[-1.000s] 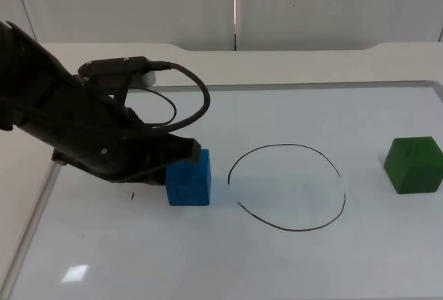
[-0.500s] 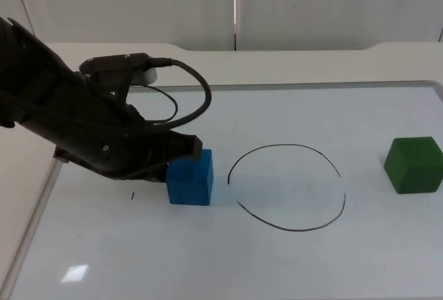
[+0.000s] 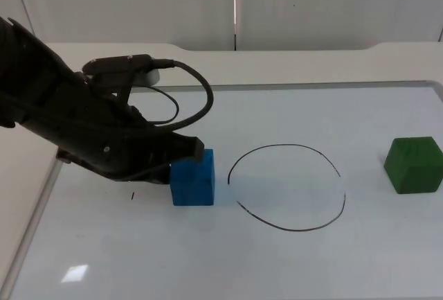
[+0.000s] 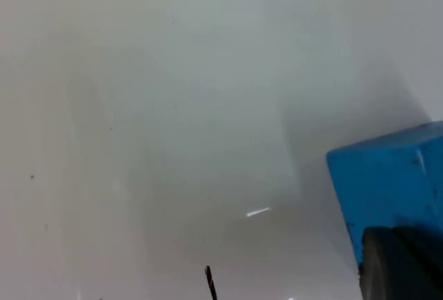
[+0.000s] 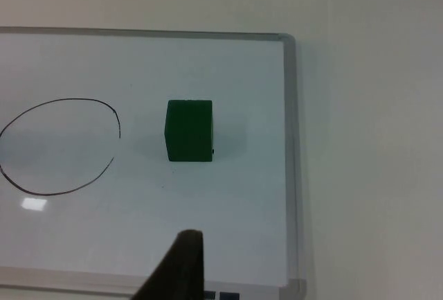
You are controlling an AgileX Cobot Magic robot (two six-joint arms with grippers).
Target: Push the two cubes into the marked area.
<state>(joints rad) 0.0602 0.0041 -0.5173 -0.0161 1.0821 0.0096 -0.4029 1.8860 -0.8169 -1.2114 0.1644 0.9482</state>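
- A whiteboard (image 3: 291, 113) lies flat on the white table, grey partition wall behind, with a hand-drawn black outline (image 3: 287, 187) marking the target.
- The left end effector (image 3: 188, 149) presses against the blue cube (image 3: 192, 178) on the side facing away from the outline, so a push drives it inward; its fingers are closed.
- The cube sits just outside the line.
- The green cube (image 5: 189, 130) rests apart on the outline's far side, untouched.
- The right end effector (image 5: 181, 267) waits back from it; its fingers' state I cannot tell.
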